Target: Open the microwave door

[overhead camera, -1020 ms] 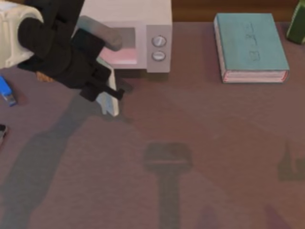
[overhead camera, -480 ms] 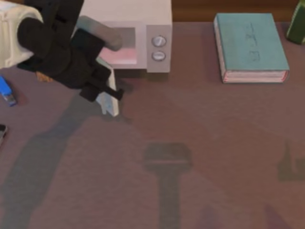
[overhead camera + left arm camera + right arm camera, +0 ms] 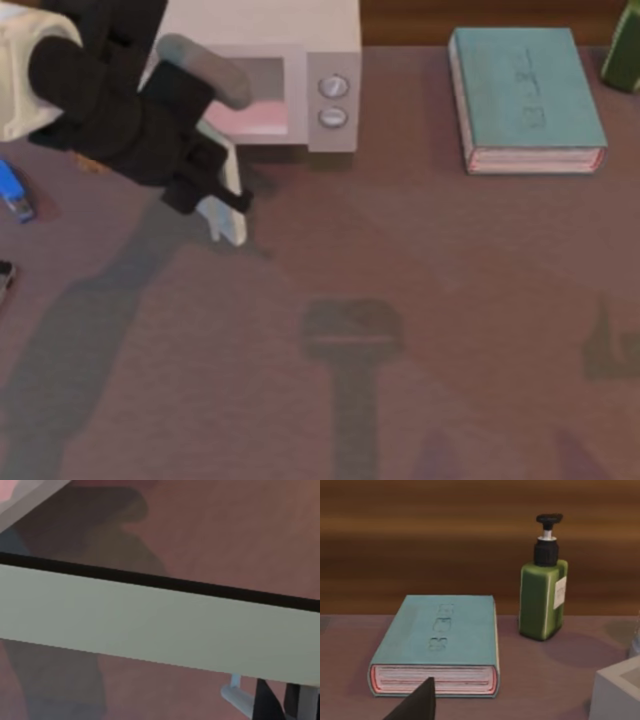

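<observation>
The table [image 3: 450, 300] is a brownish surface. At its far edge, left of the middle, stands the microwave [image 3: 270, 40], off-white, with two silver knobs and a pink-lit inside that is visible. The microwave door [image 3: 228, 195] is swung out toward the front, away from the opening. The left gripper [image 3: 215, 195] is at the door's outer edge and is closed on the microwave door. To the right of the microwave lies a teal book [image 3: 525, 100]. A green pump bottle [image 3: 543, 595] stands just beside the book. A small blue object [image 3: 14, 192] lies at the left edge. Of the right gripper only one dark fingertip [image 3: 417, 702] shows, so its state I cannot tell.
</observation>
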Available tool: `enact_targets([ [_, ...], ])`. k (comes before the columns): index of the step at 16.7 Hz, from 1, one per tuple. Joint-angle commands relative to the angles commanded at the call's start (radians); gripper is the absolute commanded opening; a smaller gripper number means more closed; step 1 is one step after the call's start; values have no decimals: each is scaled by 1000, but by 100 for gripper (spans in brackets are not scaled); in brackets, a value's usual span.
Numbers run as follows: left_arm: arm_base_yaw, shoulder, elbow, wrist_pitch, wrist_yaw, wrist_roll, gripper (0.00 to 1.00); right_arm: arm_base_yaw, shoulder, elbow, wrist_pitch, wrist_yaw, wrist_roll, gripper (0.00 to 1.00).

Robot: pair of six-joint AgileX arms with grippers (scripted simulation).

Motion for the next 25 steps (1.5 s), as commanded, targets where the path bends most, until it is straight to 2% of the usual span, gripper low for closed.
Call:
enact_targets([
  [7, 58, -31, -33, -30, 68, 136, 0, 0, 0, 0, 0, 0, 0, 100],
  [25, 60, -34, -34, -29, 70, 139, 0, 0, 0, 0, 0, 0, 0, 100],
])
